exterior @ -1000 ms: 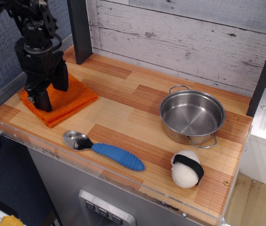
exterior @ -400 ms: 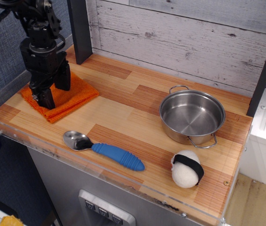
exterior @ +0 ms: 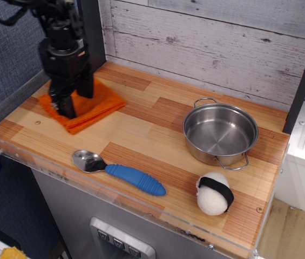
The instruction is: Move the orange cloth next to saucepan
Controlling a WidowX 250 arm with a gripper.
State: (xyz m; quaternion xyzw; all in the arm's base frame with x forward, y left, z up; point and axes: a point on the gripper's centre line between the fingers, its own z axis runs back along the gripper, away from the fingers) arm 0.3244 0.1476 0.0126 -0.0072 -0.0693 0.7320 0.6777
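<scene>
Black pincer [exterior: 75,100] on orange cloth [exterior: 99,103], far left of wooden table [exterior: 157,156].
Pincer fingers apart, tips pressing into the cloth; grip not confirmable. Cloth lies well apart from saucepan [exterior: 219,134] at right. Blue-handled spoon [exterior: 119,172] and white ball [exterior: 214,193] near front edge. Task judged early: the whole crossing to the saucepan remains.

Arm all matte black: blocky, boxy wrist housing with ribbed and jointed segments above it, thin black cable looping off at upper left, end effector [exterior: 75,101] ending in two thick dark fingers.
</scene>
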